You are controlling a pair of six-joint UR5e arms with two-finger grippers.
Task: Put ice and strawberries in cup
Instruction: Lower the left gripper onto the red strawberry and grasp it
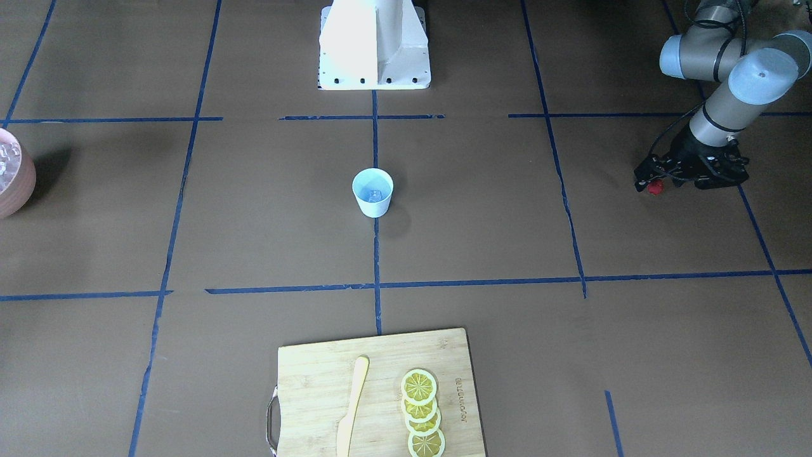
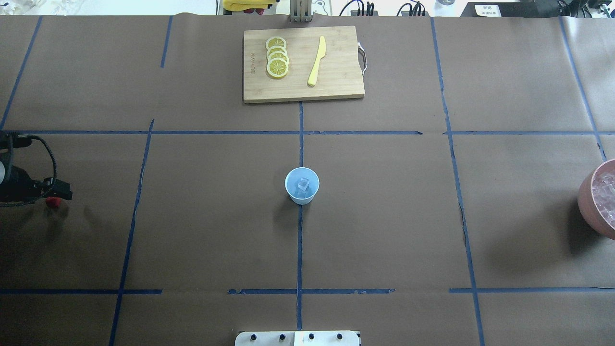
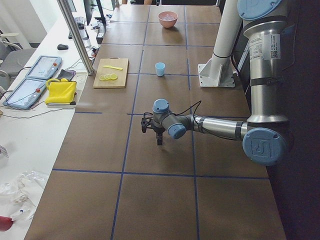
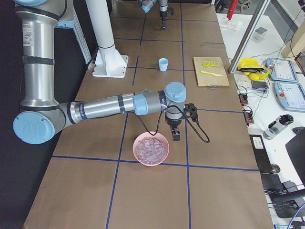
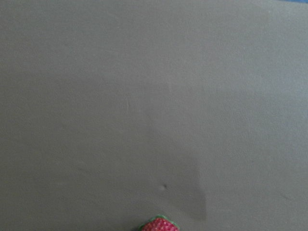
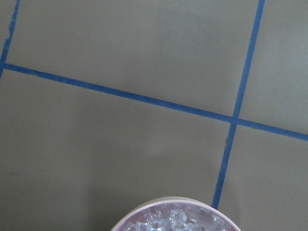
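The light blue cup (image 2: pixel 301 192) stands at the table's middle with an ice cube (image 2: pixel 302 184) inside it. Far out on the robot's left, my left gripper (image 2: pixel 54 199) hovers just above the table, still open over a small red strawberry (image 2: pixel 53 202). In the left wrist view the strawberry (image 5: pixel 160 224) peeks in at the bottom edge. My right gripper (image 4: pixel 175 136) hangs beside the pink bowl (image 4: pixel 150 163) of ice (image 4: pixel 150 148). It shows only in the exterior right view, so I cannot tell whether it is open or shut.
A wooden cutting board (image 2: pixel 336 81) at the far edge carries lemon slices (image 2: pixel 277 57) and a yellow knife (image 2: pixel 316 61). The pink bowl (image 2: pixel 588 202) sits at the table's right edge. The robot's white base (image 1: pixel 374 44) stands behind the cup.
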